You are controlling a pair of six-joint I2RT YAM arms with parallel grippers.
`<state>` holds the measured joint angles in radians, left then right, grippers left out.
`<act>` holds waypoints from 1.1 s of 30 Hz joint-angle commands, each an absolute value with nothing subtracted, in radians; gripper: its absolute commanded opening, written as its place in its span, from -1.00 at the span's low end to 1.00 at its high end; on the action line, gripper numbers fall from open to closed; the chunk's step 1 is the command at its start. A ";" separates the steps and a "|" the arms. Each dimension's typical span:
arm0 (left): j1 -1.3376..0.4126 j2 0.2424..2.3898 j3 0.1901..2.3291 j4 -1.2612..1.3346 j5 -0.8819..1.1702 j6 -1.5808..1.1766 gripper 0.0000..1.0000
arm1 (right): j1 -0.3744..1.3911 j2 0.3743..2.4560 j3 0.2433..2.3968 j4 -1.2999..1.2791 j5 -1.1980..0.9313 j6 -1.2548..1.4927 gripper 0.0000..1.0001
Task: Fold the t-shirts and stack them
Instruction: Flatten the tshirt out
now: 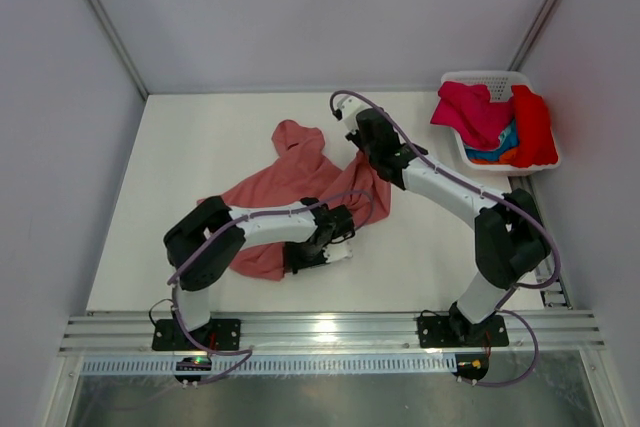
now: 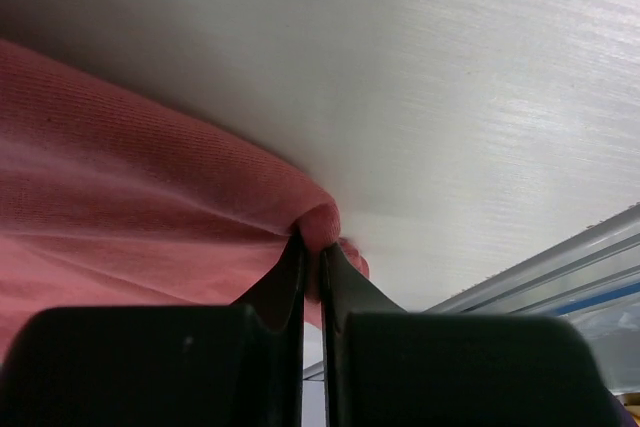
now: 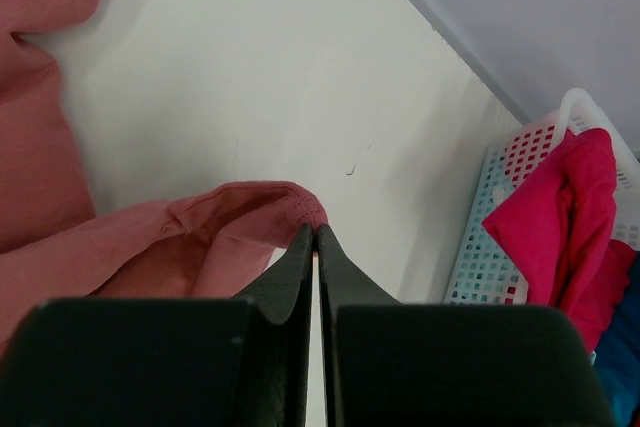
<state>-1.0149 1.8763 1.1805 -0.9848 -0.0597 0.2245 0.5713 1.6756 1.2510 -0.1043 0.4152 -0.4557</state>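
Top external: salmon t-shirt (image 1: pixel 290 182) lies crumpled on white table (image 1: pixel 200 147), roughly centre, spread unevenly, not folded. L arm reaches across its near edge; left gripper (image 1: pixel 325 250) sits at the shirt's lower-right border. R arm reaches in from the right; right gripper (image 1: pixel 352 137) is at the shirt's upper-right edge.

White basket (image 1: pixel 500 80) at far-right corner of table, well apart from the salmon shirt. Inside it: magenta shirt (image 1: pixel 470 112), red shirt (image 1: pixel 535 127), bits of blue (image 1: pixel 507 137) and orange (image 1: pixel 488 158) cloth underneath, all bunched.

Left wrist: jaws pressed together, pinching a small fold of salmon fabric at the fingertips (image 2: pixel 300 267); cloth bulges above and left of the tips.

Right wrist: jaws closed tight, nipping the shirt's rolled edge at the tips (image 3: pixel 330 257). Basket wall and magenta cloth visible at right.
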 commanded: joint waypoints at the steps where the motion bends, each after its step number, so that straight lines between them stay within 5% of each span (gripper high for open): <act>1: -1.020 1.919 1.193 -0.954 -0.019 0.218 -1.00 | 0.571 1.623 1.239 -0.055 0.411 -0.439 -0.94; 7: -0.991 1.804 1.392 -1.109 0.178 0.261 -1.00 | 0.568 1.617 1.229 -0.049 0.411 -0.442 -0.94; 14: -0.740 1.629 1.620 -1.186 0.224 0.310 -1.00 | 0.558 1.615 1.229 -0.051 0.403 -0.437 -0.94; 33: -0.402 1.701 1.431 -0.948 0.296 0.181 -1.00 | 0.558 1.598 1.220 -0.066 0.390 -0.446 -0.94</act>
